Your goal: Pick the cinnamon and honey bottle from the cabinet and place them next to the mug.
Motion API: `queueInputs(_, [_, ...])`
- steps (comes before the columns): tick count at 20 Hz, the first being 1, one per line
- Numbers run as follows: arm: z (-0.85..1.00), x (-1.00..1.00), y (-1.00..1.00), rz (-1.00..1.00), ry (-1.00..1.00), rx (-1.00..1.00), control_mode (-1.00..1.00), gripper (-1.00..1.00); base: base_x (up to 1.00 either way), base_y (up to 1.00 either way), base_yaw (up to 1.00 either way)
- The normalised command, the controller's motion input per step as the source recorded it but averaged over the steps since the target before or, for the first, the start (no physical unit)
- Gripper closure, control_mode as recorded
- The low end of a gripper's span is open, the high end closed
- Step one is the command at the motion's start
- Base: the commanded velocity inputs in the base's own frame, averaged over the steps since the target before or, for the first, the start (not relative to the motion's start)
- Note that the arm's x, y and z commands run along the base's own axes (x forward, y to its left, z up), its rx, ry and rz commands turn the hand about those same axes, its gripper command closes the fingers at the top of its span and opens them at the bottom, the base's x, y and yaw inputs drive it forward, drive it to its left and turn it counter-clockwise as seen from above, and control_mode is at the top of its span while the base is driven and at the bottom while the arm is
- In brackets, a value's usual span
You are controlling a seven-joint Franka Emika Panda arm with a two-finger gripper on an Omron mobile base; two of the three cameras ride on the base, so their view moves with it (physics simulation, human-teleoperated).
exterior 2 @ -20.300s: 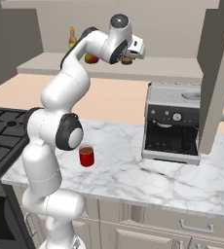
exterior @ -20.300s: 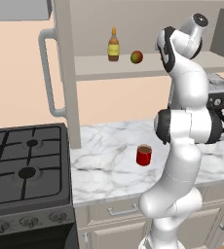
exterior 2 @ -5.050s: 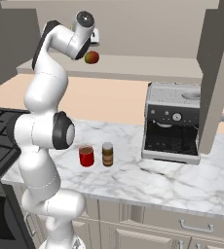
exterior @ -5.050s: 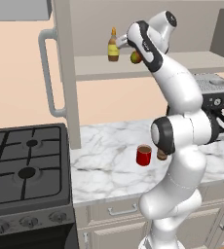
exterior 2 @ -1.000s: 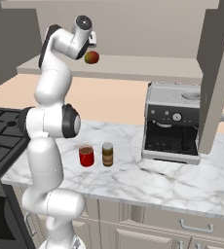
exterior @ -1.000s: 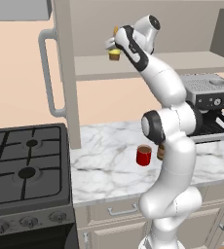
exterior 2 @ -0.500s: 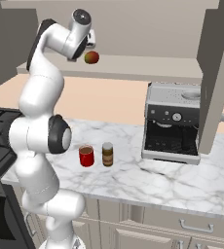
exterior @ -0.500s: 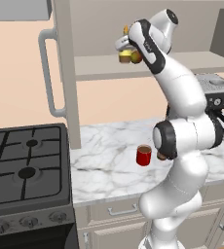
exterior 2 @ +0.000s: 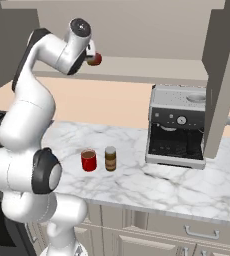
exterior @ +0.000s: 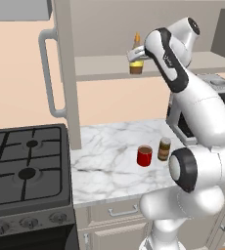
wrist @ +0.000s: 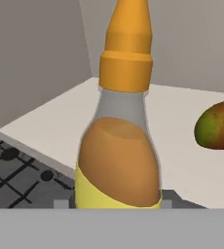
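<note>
Honey bottle [exterior: 136, 59] is what I'm on: it is held upright off the cabinet [exterior: 65, 73] shelf, at its front edge, and my gripper [exterior: 135, 55] is around it. In the hand view the bottle [wrist: 120, 141] fills the space between the finger tips, its yellow label right at them, so I read the claw as pinching the bottle. A red-green fruit [wrist: 218, 124] lies on the shelf to its right, apart from it. Down on the counter [exterior: 104, 161], the red mug [exterior: 144, 156] stands with the cinnamon [exterior: 164, 149] just beside it on the right, not touching. Further right sits the coffee machine [exterior 2: 179, 125].
</note>
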Motion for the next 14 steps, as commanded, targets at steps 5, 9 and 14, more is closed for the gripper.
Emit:
queueInputs(5, [-0.30, -0.74, -0.40, 0.14, 0.00, 0.00, -1.00, 1.00, 0.00, 0.00, 0.00])
queueInputs(9, [-0.43, -0.86, -0.47, 0.14, 0.00, 0.00, -1.00, 1.00, 0.00, 0.00, 0.00])
queueInputs(14, [-0.60, -0.79, -0.60, 0.19, 0.00, 0.00, -1.00, 1.00, 0.00, 0.00, 0.00])
